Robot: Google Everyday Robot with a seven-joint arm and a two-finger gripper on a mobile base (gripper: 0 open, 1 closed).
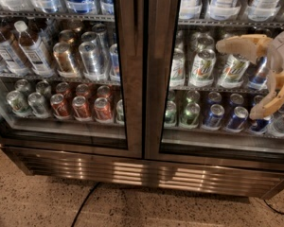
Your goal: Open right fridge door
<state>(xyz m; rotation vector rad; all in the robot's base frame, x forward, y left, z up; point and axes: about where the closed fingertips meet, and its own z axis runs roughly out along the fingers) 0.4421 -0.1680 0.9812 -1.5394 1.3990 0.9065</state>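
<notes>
Where right fridge door point(199, 138) stands, claw point(236, 79) (splayed)

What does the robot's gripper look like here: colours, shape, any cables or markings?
The gripper, at the picture's right edge in front of the right fridge door, has two tan, tapering fingers with rounded tips. The lower one seems to have open gaps along its length. Both join a pale grey, rounded body. No cables or markings show, and the arm behind it is out of view.
</notes>
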